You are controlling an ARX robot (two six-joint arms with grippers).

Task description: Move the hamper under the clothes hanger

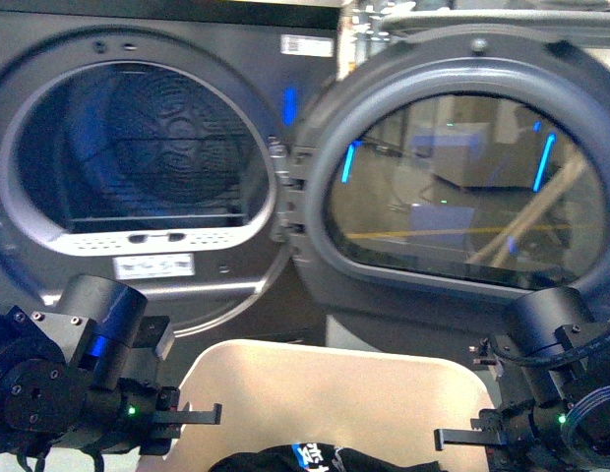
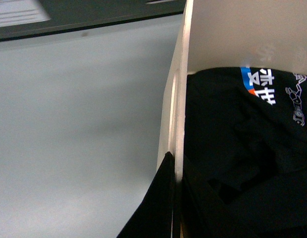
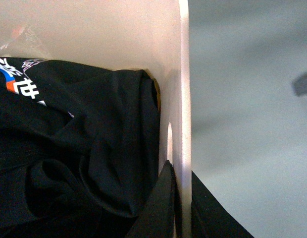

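Two grippers, the left (image 1: 195, 415) and the right (image 1: 460, 439), are each clamping a side wall of the hamper (image 1: 335, 393), which is sitting just in front of the dryer (image 1: 236, 39) and holding black clothes (image 3: 84, 148). The thin, smooth walls are inviting a slip, and uneven pulling is risking twisting or tipping it. The clothes hanger is not showing.

Beige hamper (image 1: 335, 393), black garment (image 2: 232, 163) with blue-white print, dark grey dryer (image 1: 236, 39)
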